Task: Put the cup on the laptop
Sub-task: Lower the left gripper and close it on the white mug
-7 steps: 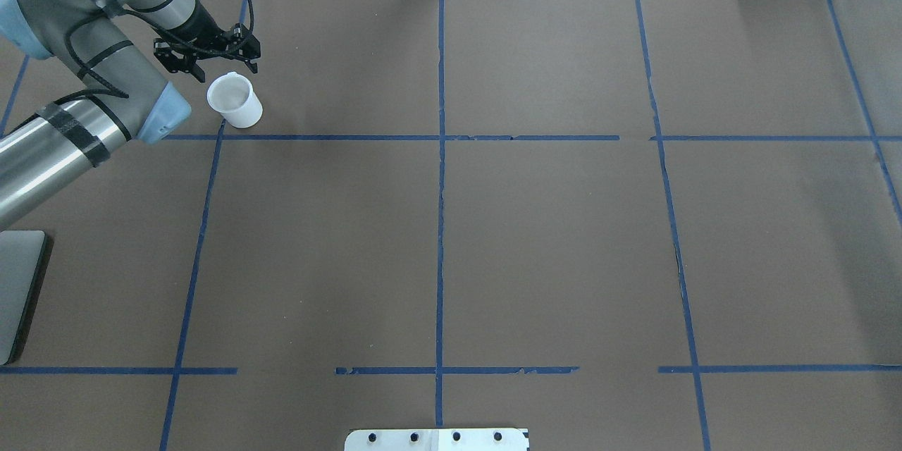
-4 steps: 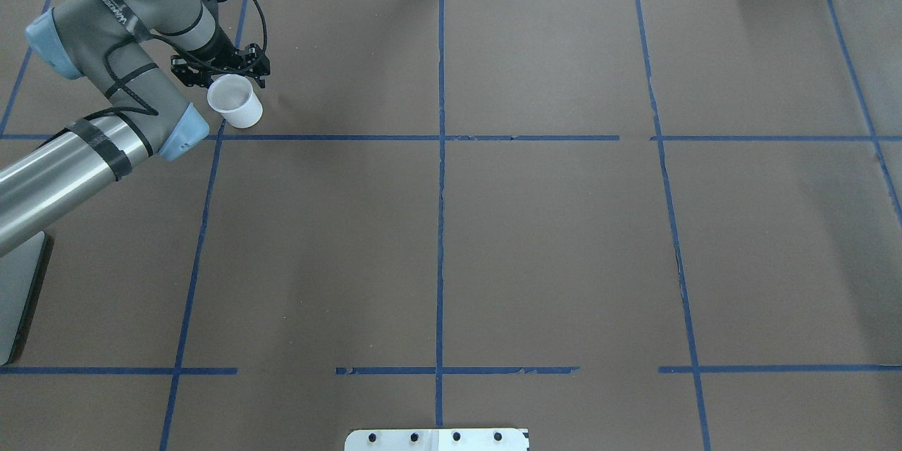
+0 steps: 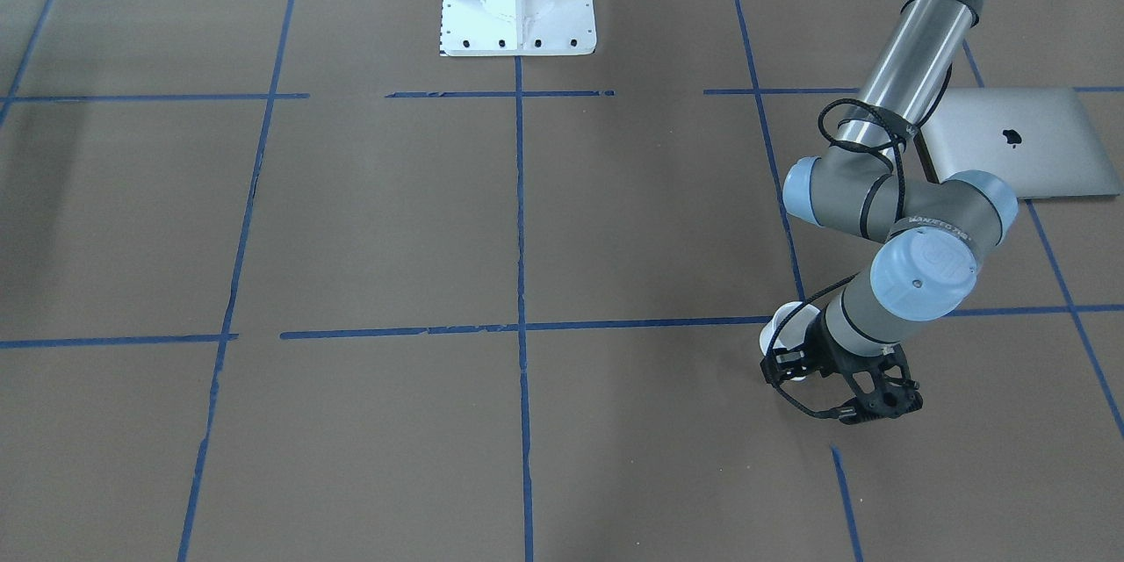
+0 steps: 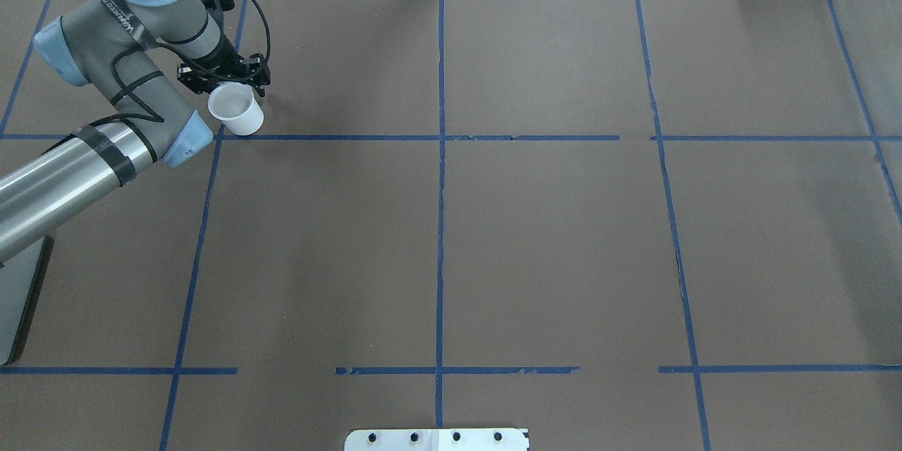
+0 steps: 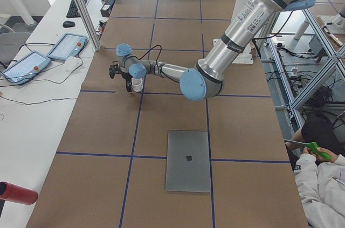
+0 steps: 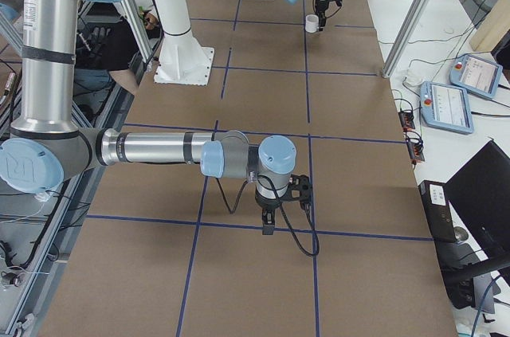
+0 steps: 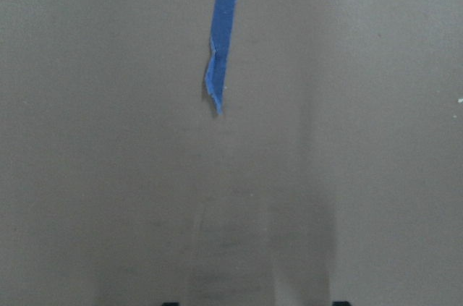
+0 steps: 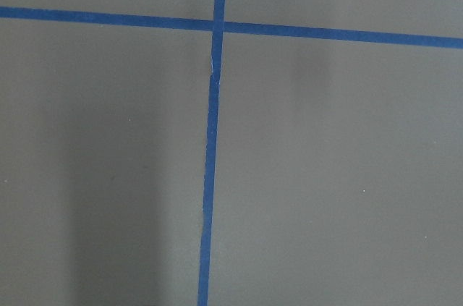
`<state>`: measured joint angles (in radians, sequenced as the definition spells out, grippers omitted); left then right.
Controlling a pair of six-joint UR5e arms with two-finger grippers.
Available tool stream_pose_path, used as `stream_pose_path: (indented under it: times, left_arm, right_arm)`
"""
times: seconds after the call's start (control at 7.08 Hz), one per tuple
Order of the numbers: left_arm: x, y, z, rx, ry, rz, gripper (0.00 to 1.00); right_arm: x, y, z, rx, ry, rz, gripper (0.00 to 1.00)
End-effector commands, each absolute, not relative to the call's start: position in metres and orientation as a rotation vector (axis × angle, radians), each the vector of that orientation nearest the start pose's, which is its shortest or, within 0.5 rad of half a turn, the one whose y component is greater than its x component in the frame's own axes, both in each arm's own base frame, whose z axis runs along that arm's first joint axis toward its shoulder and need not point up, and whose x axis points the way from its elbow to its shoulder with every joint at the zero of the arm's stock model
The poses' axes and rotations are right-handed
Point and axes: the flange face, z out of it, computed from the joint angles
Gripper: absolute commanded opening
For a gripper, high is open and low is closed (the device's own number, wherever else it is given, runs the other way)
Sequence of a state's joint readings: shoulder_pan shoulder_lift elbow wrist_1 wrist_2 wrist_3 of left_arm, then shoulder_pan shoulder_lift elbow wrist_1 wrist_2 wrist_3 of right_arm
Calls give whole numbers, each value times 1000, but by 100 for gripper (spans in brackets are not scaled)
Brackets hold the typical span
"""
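The cup (image 4: 236,111) stood on the counter (image 4: 493,225) in the upper left of the overhead view, far from the laptop (image 4: 17,310), and the wide-open, empty left tool (image 4: 225,77) sat just beside its rim, so a bump could knock it over.

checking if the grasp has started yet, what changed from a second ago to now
The left pincer moved in toward the cup and now sits at its far rim, apparently open, with no grip visible. The cup seems nudged slightly toward the robot and is still upright. The laptop stayed put.
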<state>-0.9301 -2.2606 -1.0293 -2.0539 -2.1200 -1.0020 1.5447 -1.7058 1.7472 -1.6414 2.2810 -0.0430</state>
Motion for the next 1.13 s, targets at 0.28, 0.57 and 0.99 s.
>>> stream_pose_path:
  times: [0.28, 0.57, 0.99]
  left_arm:
    - [404, -680, 440, 1, 833, -159, 0]
    - [386, -688, 434, -17, 864, -169, 0]
    - [319, -700, 421, 67, 893, -176, 0]
  right_arm:
    - [57, -434, 646, -22, -710, -56, 100]
    - [57, -434, 646, -22, -709, -56, 100]
    - [57, -434, 646, -22, -710, -56, 100]
